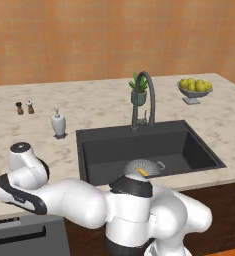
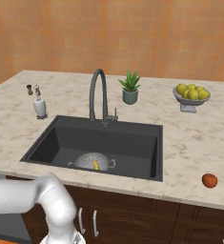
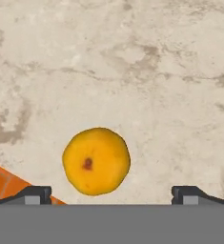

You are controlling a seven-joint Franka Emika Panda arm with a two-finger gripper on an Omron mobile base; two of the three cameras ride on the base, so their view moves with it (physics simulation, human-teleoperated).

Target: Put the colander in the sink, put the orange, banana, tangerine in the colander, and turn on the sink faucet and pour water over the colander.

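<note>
Two finger tips are seen at the bottom corners of the hand view, set wide apart, so the gripper (image 3: 111,193) is judged fully open and holds nothing. Between and just above the tips, a round orange-yellow fruit (image 3: 96,161) lies on the marbled counter (image 3: 147,71), close to the counter's edge, where an orange floor shows at the lower left. Whether this fruit is the orange or the tangerine cannot be told.

In the base views, taken from left to right, the soap bottle (image 1: 58,124) stands on the counter left of the sink (image 1: 189,145); the colander (image 1: 145,167) is already set in the basin with the banana (image 1: 142,172) lying inside it; the sink faucet (image 1: 142,97) rises behind, and no water is seen running. Far to the right, a reddish-orange fruit (image 2: 209,180) rests near the front edge of the counter, well apart from the sink.

Several risks are judged from here. A round fruit may be nudged by one finger if the descent is off centre, and it may be rolled over the nearby edge. A shallow grip may let it slip out during the carry to the colander. The second fruit sits equally close to an edge.
</note>
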